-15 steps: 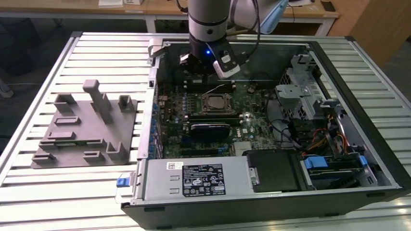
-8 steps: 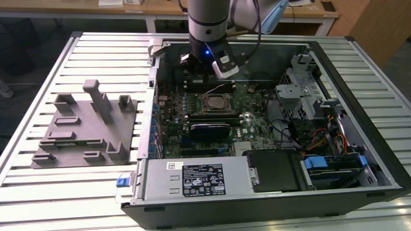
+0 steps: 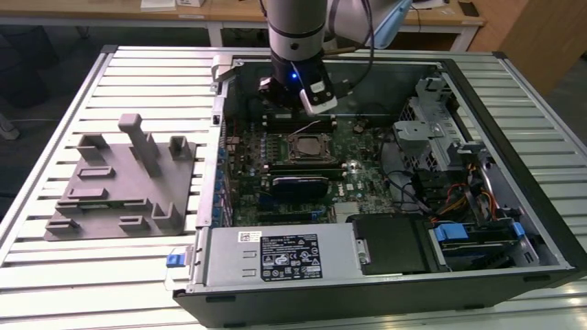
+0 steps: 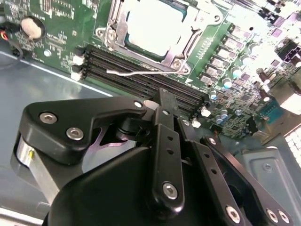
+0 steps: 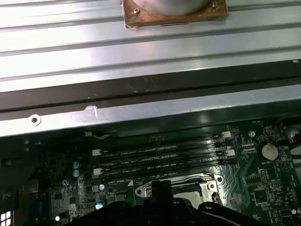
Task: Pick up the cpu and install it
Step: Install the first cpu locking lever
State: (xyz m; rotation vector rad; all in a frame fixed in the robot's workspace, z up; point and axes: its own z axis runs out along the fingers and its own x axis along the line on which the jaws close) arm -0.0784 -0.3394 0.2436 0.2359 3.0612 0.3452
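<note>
the arm's gripper (image 3: pixel 307 93) hangs inside the open computer case (image 3: pixel 513 227), over the far part of the green motherboard (image 3: pixel 367 185), just beyond the dark square socket frame (image 3: pixel 307 148). its fingers are closed; in both wrist views the black linkage of the gripper body (image 4: pixel 160 155) is in sight, and nothing can be seen held.

the cpu (image 4: pixel 153 26) lies flat inside the socket frame, its pale silver-white top facing up, with the frame's metal edges around it on all sides. in the second wrist view a thin metal lever (image 4: pixel 136 73) runs between the socket and the 4 dark memory slots (image 4: pixel 141 75). in the first wrist view those slots (image 5: pixel 160 160) lie between the socket (image 5: pixel 174 186) and the case's metal wall (image 5: pixel 141 113).

on the slatted metal table (image 3: pixel 92 275), at the exterior view's left and just beside the case, stands the grey plastic fixture (image 3: pixel 124 182). at the near edge of the case sits the grey power supply (image 3: pixel 275 258), with a black rectangular block (image 3: pixel 394 244) to its right.
</note>
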